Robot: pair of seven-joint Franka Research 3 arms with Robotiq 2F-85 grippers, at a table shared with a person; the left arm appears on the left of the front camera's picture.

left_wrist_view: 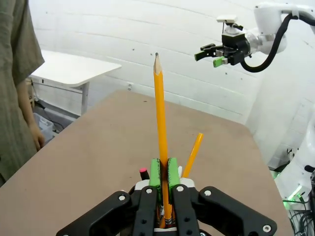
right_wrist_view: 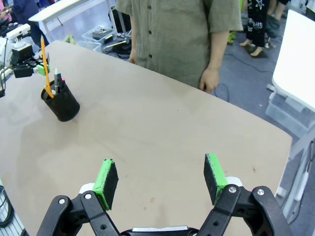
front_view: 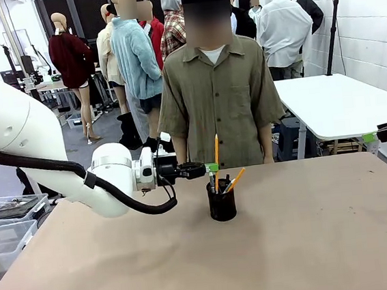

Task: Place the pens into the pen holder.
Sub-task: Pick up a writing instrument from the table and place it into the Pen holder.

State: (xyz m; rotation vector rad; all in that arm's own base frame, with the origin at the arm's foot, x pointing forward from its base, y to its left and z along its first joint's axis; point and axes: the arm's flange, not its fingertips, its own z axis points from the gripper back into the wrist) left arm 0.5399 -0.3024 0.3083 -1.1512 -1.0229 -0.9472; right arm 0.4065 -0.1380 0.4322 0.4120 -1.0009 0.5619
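Just right of the frame's centre, your left gripper (front_view: 208, 169) pinches an upright pencil (front_view: 216, 158) directly above the pen holder (front_view: 221, 201), long axis vertical, lower end hidden inside beside another pencil (front_view: 235, 180). Your right gripper (right_wrist_view: 161, 181) hangs wide open, empty, well apart.
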